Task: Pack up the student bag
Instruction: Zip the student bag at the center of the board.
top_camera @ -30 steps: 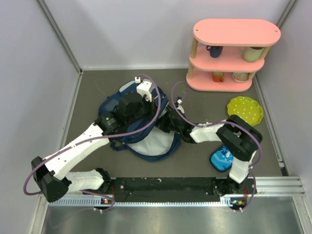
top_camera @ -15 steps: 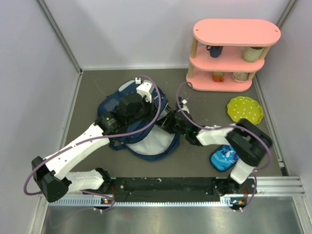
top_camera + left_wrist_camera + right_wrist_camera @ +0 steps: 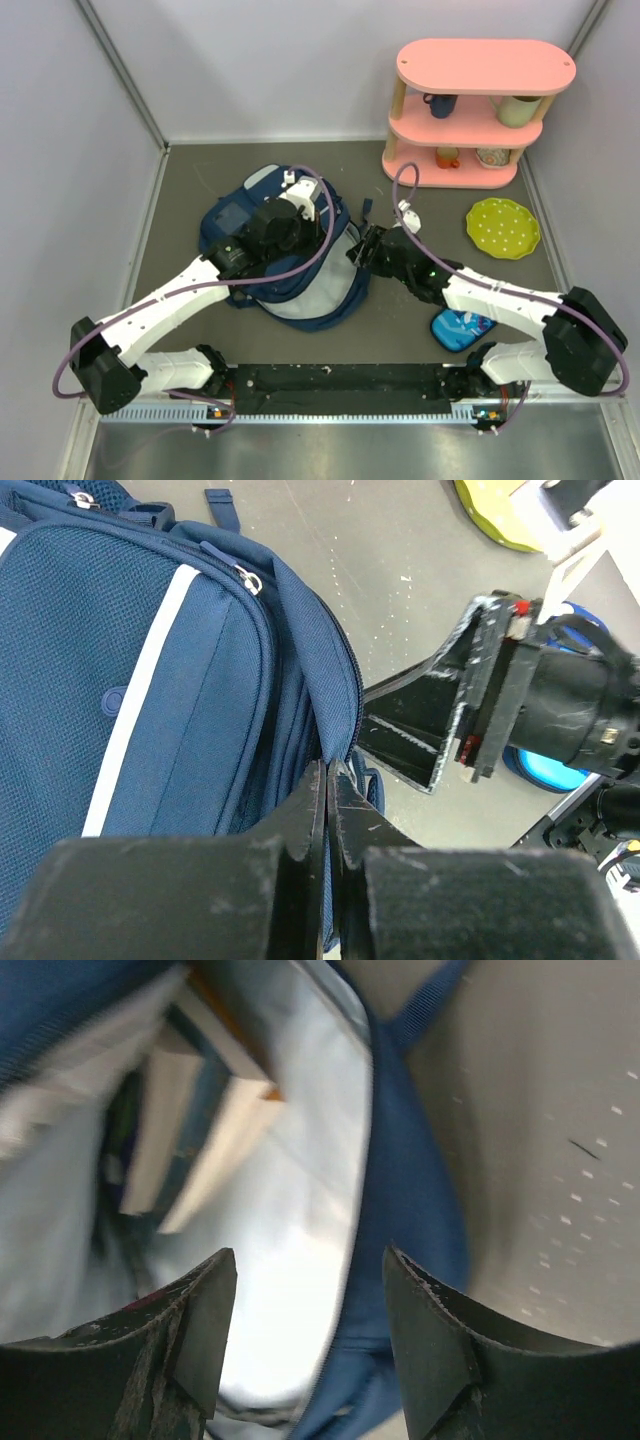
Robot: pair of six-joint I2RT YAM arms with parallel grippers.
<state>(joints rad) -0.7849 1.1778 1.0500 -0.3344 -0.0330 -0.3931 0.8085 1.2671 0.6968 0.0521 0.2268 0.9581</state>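
The student bag (image 3: 240, 225), navy with white stripes, lies on the grey floor with its mouth facing right. Its pale lining (image 3: 312, 292) shows in the top view. My left gripper (image 3: 328, 780) is shut on the blue rim of the bag's opening (image 3: 335, 680) and holds it up. In the top view the left gripper (image 3: 320, 238) sits over that rim. My right gripper (image 3: 363, 250) stands open just outside the mouth. In the right wrist view the right gripper (image 3: 310, 1290) holds nothing, and the bag's blue edge (image 3: 410, 1210) runs between its fingers. Books (image 3: 200, 1130) lie inside on the lining.
A pink three-tier shelf (image 3: 480, 110) with mugs and bowls stands at the back right. A green dotted plate (image 3: 503, 226) lies in front of it. A small blue cartoon-print pencil case (image 3: 460, 328) lies near the right arm's base. Walls close in both sides.
My right gripper has opened and drawn back to the right, out of the bag's mouth. Its arm has swung outward. The left gripper stays clamped on the rim.
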